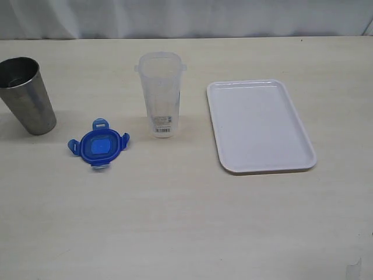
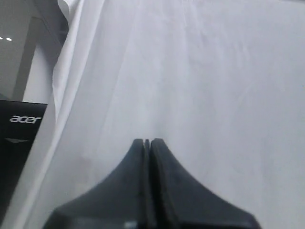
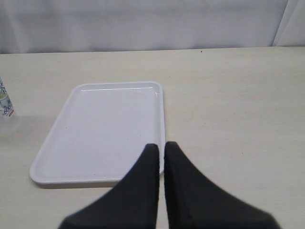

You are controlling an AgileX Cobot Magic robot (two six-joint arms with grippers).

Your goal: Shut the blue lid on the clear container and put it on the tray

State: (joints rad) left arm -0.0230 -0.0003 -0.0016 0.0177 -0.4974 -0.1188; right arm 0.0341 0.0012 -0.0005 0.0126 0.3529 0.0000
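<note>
The blue lid lies flat on the table with its flaps spread, left of centre. The clear container stands upright and uncovered just right of the lid, its barcode label near the base. To its right lies the white tray, bare. The tray also shows in the right wrist view, with the container's label edge beside it. My right gripper is shut with nothing in it, near the tray's corner. My left gripper is shut and faces a white cloth. Neither gripper appears in the exterior view.
A tapered grey steel cup stands at the far left of the table. A white cloth backdrop runs along the table's far edge. A black monitor shows beside the cloth in the left wrist view.
</note>
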